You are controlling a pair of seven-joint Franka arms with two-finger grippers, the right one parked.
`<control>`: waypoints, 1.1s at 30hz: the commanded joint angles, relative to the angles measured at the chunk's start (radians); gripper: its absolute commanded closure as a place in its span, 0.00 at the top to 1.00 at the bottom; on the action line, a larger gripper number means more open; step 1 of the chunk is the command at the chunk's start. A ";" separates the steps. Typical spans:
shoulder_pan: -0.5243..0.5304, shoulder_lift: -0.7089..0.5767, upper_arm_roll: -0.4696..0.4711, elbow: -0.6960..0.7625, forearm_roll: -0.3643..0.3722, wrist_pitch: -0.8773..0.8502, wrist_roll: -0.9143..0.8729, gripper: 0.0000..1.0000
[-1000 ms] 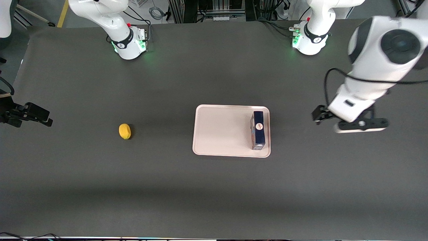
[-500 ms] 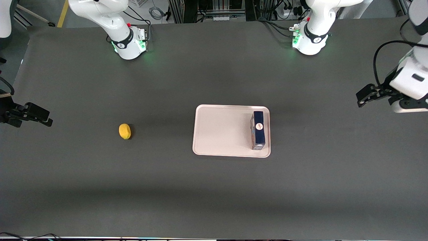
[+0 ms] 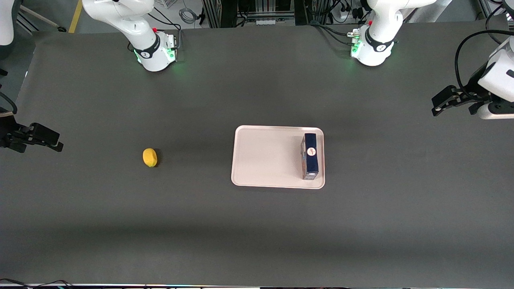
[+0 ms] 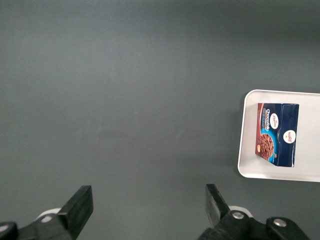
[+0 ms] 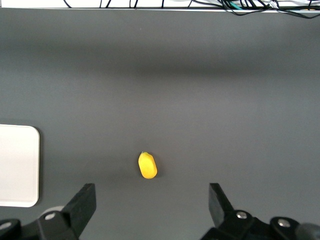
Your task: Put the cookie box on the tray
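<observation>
The dark navy cookie box [image 3: 310, 156] stands on the pale pinkish-white tray [image 3: 265, 156], at the tray's end toward the working arm. The left wrist view also shows the box [image 4: 278, 133] with its brown cookie picture and round white logo, on the tray [image 4: 250, 167]. My left gripper [image 3: 443, 105] is open and empty, high over bare table near the working arm's end, well away from the tray. In the left wrist view the gripper [image 4: 148, 202] has its fingers spread wide with only the dark table between them.
A small yellow rounded lump [image 3: 149, 157] lies on the table toward the parked arm's end, about level with the tray; it also shows in the right wrist view [image 5: 147, 165]. The two arm bases [image 3: 371, 44] stand along the table's edge farthest from the front camera.
My left gripper has drawn away from the tray toward the working arm's end of the table and risen. The cookie box and tray have not moved.
</observation>
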 commanded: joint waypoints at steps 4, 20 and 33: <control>-0.002 -0.042 -0.001 -0.047 -0.012 -0.007 0.015 1.00; -0.004 -0.048 -0.001 -0.048 -0.006 -0.008 0.013 1.00; -0.005 -0.054 -0.001 -0.047 -0.003 0.003 0.013 1.00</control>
